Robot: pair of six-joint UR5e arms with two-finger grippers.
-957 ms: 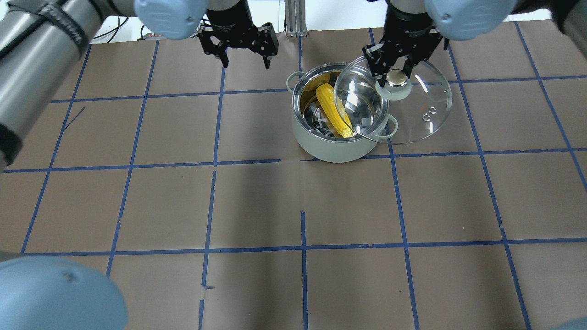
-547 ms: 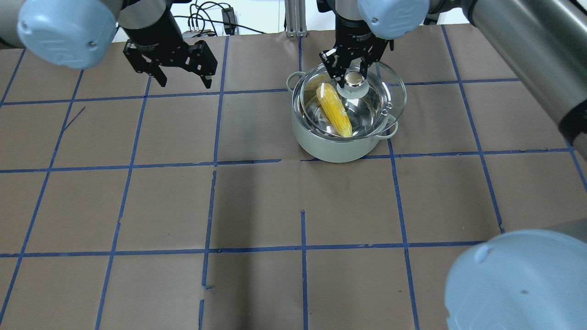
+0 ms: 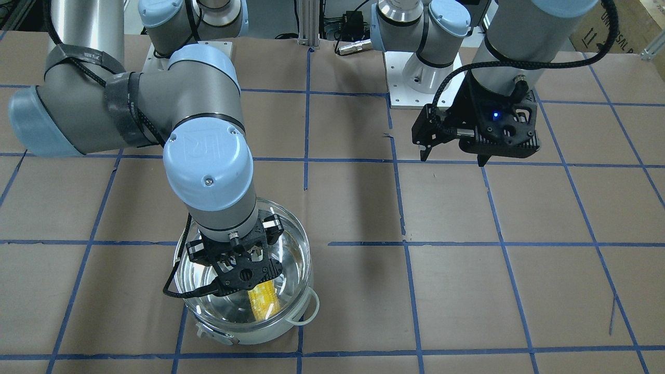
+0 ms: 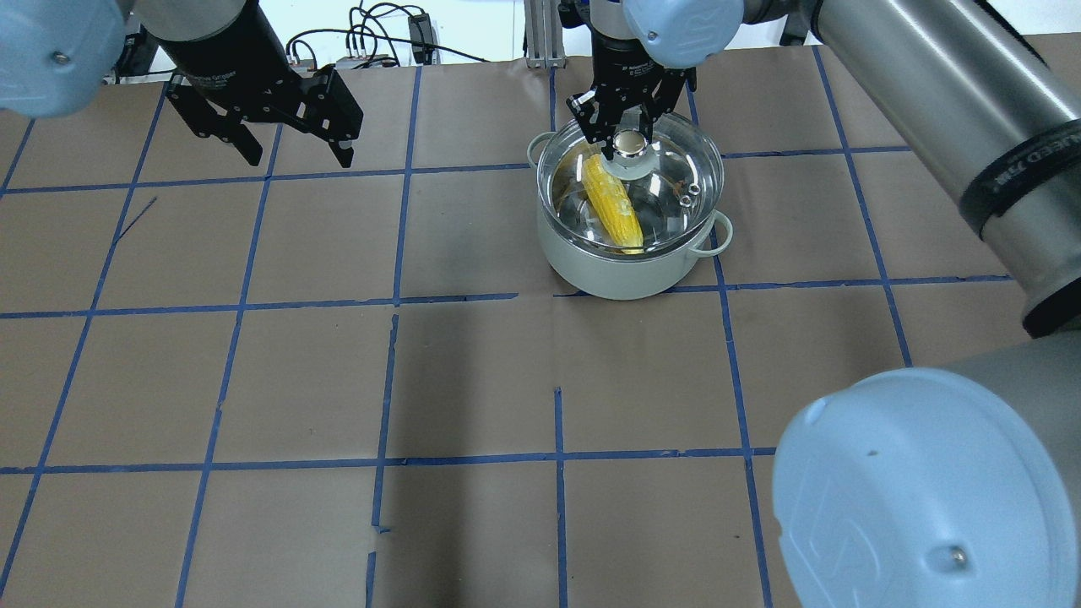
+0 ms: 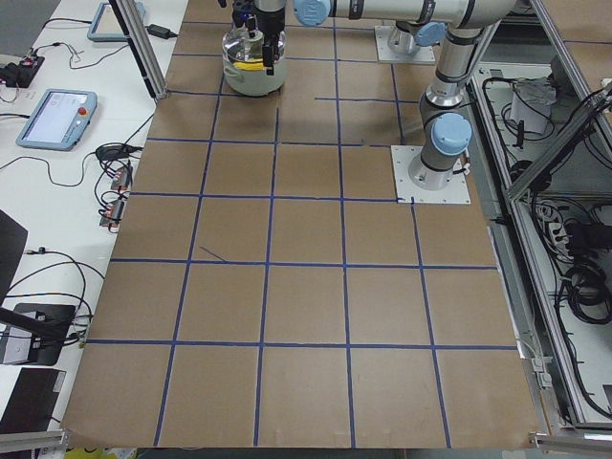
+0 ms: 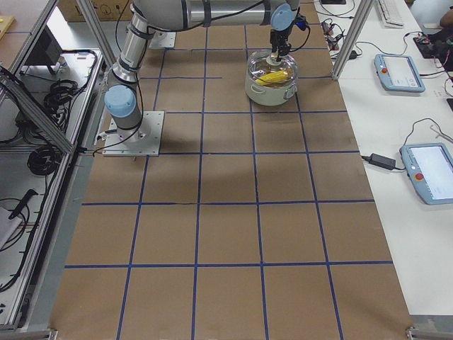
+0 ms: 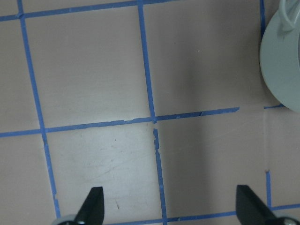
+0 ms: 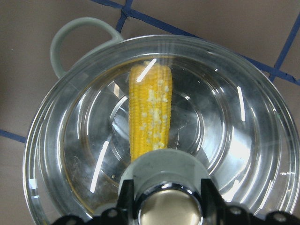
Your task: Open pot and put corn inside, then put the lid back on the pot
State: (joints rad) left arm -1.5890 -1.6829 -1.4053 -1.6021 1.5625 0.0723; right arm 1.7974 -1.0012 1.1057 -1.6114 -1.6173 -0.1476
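Note:
The pot (image 4: 625, 274) stands at the far middle of the table, with the yellow corn (image 4: 612, 203) lying inside it. My right gripper (image 4: 627, 145) is shut on the knob of the glass lid (image 4: 676, 173) and holds the lid over the pot's mouth. I cannot tell whether the lid rests on the rim. In the right wrist view the corn (image 8: 150, 112) shows through the lid (image 8: 234, 140). My left gripper (image 4: 297, 156) is open and empty, well to the left of the pot. It also shows open in the left wrist view (image 7: 168, 206).
Brown paper with a blue tape grid (image 4: 393, 295) covers the table. The right arm's elbow (image 4: 920, 490) fills the near right corner of the overhead view. Tablets and cables (image 6: 400, 71) lie on the white bench beyond the table's edge.
The right gripper has carried the lid leftwards from beside the pot to over its mouth. The left gripper has moved left, away from the pot.

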